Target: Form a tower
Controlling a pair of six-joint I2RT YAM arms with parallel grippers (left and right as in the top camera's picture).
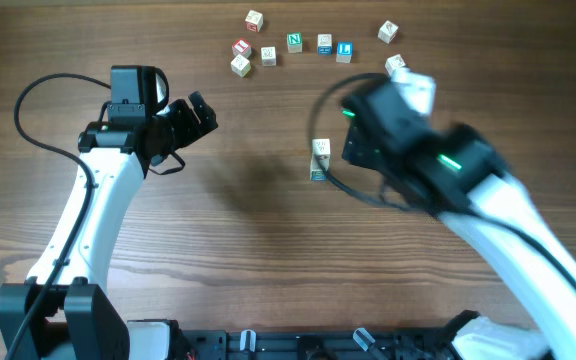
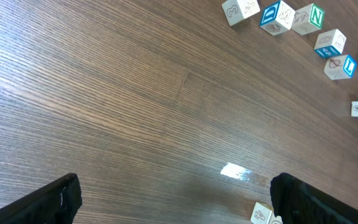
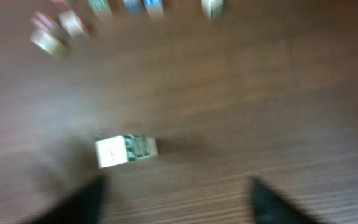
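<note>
- The tower (image 1: 320, 160) stands on the wooden table (image 1: 238, 240), a narrow column one cube wide with a pale top face and a blue-teal face low down.
- The right gripper (image 3: 176, 183) is high above the table, to the right of the tower in the overhead view, and is not touching it. The right wrist view is blurred, but its two dark fingers (image 3: 89, 199) stand apart with only bare table between them, and the tower lies ahead of them.
- The left gripper (image 2: 174, 183) hangs well apart from the tower, off to its left. Its jaws are spread wide and hold nothing.
- The loose letter cubes (image 1: 294, 42) lie in a ragged row beyond the tower, well apart from it, towards the far edge of the table.
- Another loose cube (image 1: 395, 64) sits past the tower's right side, near the right arm (image 1: 528, 230).
</note>
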